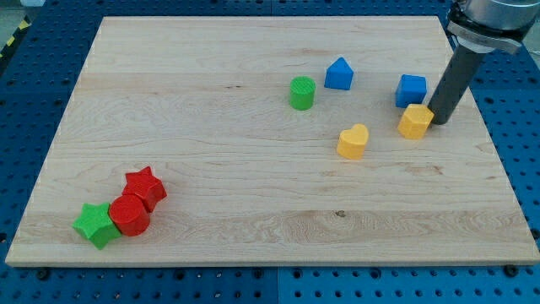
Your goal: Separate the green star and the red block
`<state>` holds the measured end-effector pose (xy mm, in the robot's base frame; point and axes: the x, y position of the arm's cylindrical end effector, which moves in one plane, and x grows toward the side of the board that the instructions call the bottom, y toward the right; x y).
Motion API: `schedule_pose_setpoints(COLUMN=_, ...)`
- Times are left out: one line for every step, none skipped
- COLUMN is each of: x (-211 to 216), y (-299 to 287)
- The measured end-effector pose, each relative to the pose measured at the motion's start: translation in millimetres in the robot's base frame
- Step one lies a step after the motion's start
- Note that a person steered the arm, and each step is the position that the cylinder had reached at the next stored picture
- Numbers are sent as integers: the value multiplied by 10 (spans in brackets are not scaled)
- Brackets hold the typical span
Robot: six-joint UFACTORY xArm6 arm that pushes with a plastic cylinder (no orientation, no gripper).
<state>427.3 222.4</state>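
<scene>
Camera view: my tip (pixel 440 123) bare, holding nothing, touching yellow block (pixel 415 122) near right edge, well apart from green star (pixel 95 225) touching red block (pixel 129 215) beside red star (pixel 145 187) near bottom-left corner; risk of dragging the red star along.

Green star (pixel 94 225): flanked on its right by red cylinder (pixel 129 215), touching.
Mid surface (pixel 211 160): open.
Red star (pixel 145 187): blocks from above.
</scene>
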Motion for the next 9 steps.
schedule_pose_setpoints(x=19, y=-108)
schedule_pose_setpoints(x=19, y=3)
schedule_pose_setpoints(x=165, y=519)
schedule_pose_setpoints(x=841, y=589)
schedule_pose_setpoints(x=1517, y=414)
schedule_pose_setpoints(x=1901, y=55)
schedule_pose_setpoints(x=1912, y=-199)
schedule_pose_setpoints(x=1917, y=-809)
schedule_pose_setpoints(x=1912, y=-1431)
